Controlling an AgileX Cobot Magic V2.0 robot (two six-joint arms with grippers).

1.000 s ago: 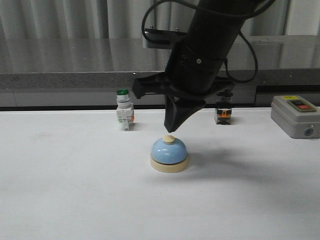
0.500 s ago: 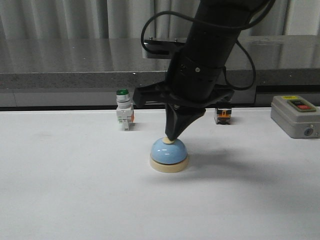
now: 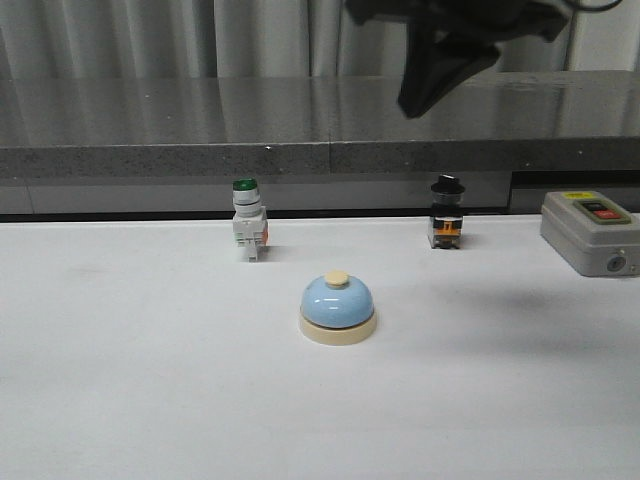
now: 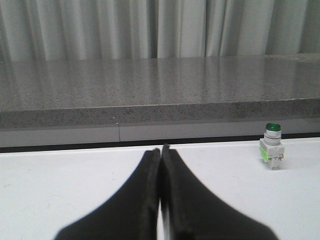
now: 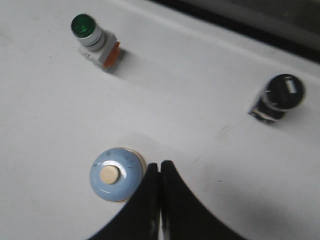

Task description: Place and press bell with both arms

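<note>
The bell [image 3: 338, 308] sat upright at the centre of the frame on the white table [image 3: 140, 400], nothing touching it. The right pincer [image 3: 415, 100] hung high at the upper right, its jaws pressed together and empty. The left pincer [image 4: 160, 190], seen only in its wrist view, was likewise closed on nothing. Any further press would go best with closed tips brought straight down on the cream button [image 3: 337, 279], so the dome does not skid. The green-capped switch [image 3: 248, 228], black-capped switch [image 3: 446, 216] and grey control box [image 3: 592, 233] stood behind, before a grey ledge [image 3: 160, 150] and pale curtains [image 3: 150, 40].
</note>
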